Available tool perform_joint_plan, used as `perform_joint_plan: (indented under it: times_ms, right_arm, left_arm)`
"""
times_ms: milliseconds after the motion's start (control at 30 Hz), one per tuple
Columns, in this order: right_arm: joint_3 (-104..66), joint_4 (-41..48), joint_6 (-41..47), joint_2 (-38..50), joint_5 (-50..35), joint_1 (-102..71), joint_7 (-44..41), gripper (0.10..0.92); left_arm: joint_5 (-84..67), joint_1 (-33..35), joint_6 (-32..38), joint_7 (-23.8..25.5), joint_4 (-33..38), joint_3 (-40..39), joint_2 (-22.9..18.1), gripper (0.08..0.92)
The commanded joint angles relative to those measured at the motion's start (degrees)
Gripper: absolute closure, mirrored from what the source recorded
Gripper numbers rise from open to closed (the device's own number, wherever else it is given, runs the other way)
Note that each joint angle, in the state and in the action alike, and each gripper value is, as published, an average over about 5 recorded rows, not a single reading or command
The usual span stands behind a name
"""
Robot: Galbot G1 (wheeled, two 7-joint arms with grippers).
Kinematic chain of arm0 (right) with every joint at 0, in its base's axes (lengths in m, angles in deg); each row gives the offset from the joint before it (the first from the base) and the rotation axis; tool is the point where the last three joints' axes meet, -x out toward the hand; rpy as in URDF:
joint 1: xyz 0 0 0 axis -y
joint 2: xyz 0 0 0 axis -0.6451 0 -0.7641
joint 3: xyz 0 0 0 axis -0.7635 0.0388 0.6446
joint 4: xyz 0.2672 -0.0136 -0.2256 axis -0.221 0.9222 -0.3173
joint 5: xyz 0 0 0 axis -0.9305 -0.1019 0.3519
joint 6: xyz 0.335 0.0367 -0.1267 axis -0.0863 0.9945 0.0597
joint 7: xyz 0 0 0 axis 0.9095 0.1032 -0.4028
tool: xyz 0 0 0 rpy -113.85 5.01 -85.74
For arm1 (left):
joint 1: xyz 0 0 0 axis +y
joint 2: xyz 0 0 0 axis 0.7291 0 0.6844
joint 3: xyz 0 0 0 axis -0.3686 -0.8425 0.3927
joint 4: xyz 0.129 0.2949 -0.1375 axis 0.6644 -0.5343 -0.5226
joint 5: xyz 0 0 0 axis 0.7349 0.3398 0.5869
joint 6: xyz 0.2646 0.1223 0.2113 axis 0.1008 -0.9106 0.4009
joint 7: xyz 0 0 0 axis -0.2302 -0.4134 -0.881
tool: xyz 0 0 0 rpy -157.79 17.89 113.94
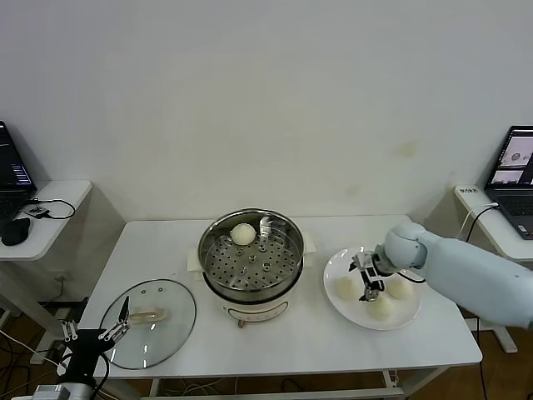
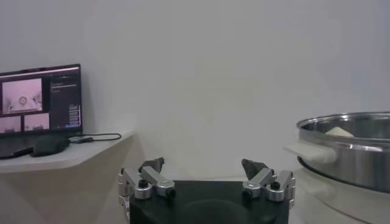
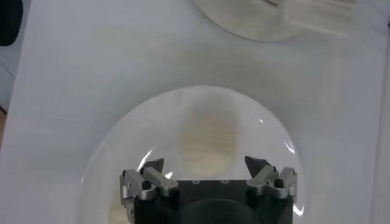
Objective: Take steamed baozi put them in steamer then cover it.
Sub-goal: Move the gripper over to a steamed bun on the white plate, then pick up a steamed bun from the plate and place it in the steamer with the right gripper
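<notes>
The steamer (image 1: 206,258) stands mid-table, shiny steel on a white base, with one cream-white baozi (image 1: 242,234) at the back of its perforated floor. Three more baozi (image 1: 347,287) (image 1: 400,287) (image 1: 382,307) lie on a white plate (image 1: 337,265) to its right. My right gripper (image 1: 372,290) hangs open low over that plate, among the buns. In the right wrist view one baozi (image 3: 207,143) lies just ahead of the right gripper (image 3: 204,162), untouched. My left gripper (image 1: 119,321) rests open at the table's near left corner, empty.
A round glass lid (image 1: 162,333) with a cream handle (image 1: 148,316) lies flat at the near left of the white table (image 1: 166,250), beside the left gripper (image 2: 202,162). The left wrist view shows the steamer (image 2: 344,149). Laptops sit on side shelves (image 1: 50,196) (image 1: 518,162).
</notes>
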Motion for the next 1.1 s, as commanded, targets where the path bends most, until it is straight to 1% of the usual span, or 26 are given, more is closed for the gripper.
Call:
perform_joint_plan:
  times_ms: [33, 300, 667, 900, 1100]
  right_arm:
    - [-1.5, 3.4, 0.2, -3.1, 0.9, -2.3, 0.4, 0.202]
    - [-1.5, 4.0, 0.8, -4.2, 1.4, -2.5, 0.3, 0.216]
    - [-1.5, 4.2, 1.2, -4.0, 2.1, -2.5, -0.4, 0.345]
    - [-1.7, 4.1, 0.9, -3.7, 2.3, -2.1, -1.4, 0.382]
    - [-1.4, 1.5, 1.1, -1.5, 1.1, 1.6, -2.3, 0.421]
  left_arm:
    - [0.0, 0.0, 0.0, 0.0, 0.1, -0.1, 0.0, 0.177]
    - [0.0, 0.1, 0.1, 0.0, 0.1, 0.2, 0.1, 0.177]
    - [0.0, 0.0, 0.2, -0.1, -0.2, 0.1, -0.1, 0.177]
    - [-0.1, 0.1, 0.2, -0.1, -0.1, 0.1, -0.1, 0.177]
    - [-0.1, -0.1, 0.2, -0.1, -0.1, 0.1, 0.0, 0.177]
